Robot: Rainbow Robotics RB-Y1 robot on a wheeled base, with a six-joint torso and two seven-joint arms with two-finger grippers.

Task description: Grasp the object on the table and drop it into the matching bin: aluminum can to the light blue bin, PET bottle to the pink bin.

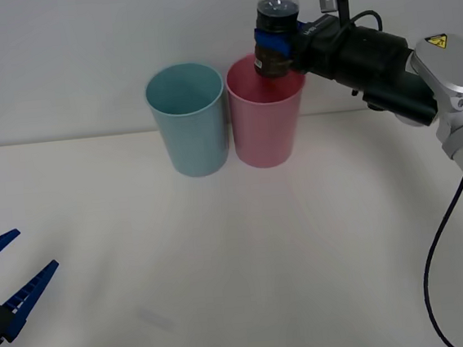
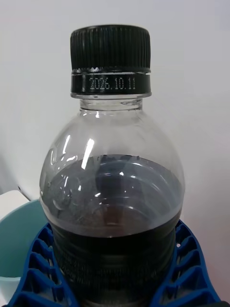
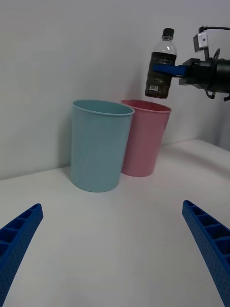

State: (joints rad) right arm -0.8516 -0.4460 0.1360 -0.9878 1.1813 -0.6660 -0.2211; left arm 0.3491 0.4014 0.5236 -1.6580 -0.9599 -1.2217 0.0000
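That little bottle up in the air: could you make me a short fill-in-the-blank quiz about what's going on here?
1. The right claw holds the PET bottle above the ____ bin.
2. The bottle's cap is ____.
3. The bin beside the pink bin is coloured ____.
4. The left claw, high over the table, is ____.

Missing words: pink; black; light blue; open

The PET bottle [image 2: 112, 206] neck ring reads "2026.10.11"
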